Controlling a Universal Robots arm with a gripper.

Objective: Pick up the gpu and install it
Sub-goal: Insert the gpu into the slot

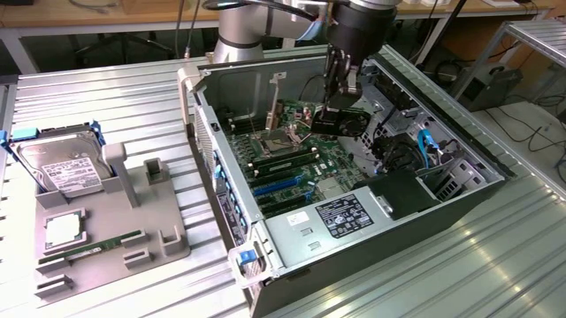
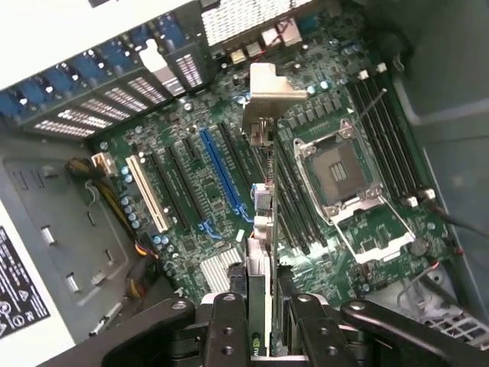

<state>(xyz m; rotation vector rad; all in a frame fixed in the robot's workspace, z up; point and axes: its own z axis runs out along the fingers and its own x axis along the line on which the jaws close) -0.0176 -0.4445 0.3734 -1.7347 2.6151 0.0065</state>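
My gripper (image 1: 339,105) hangs inside the open computer case (image 1: 232,112), shut on the gpu (image 1: 343,123). The card is a dark board with a round black fan face, held up on edge above the green motherboard (image 1: 296,165) and apart from it. In the wrist view the gpu (image 2: 260,260) is seen edge-on between my two black fingers (image 2: 228,325), its silver end bracket (image 2: 269,86) pointing toward the case's rear slots. It hovers over the row of black slots between the blue slot (image 2: 225,172) and the bare CPU socket (image 2: 340,172).
A grey fixture tray (image 1: 132,199) on the exterior view's left carries a silver hard drive (image 1: 62,165), a CPU chip (image 1: 63,228) and a green RAM stick (image 1: 97,246). The power supply (image 1: 345,215), cables and drive cage (image 1: 425,152) crowd the case's near and right sides.
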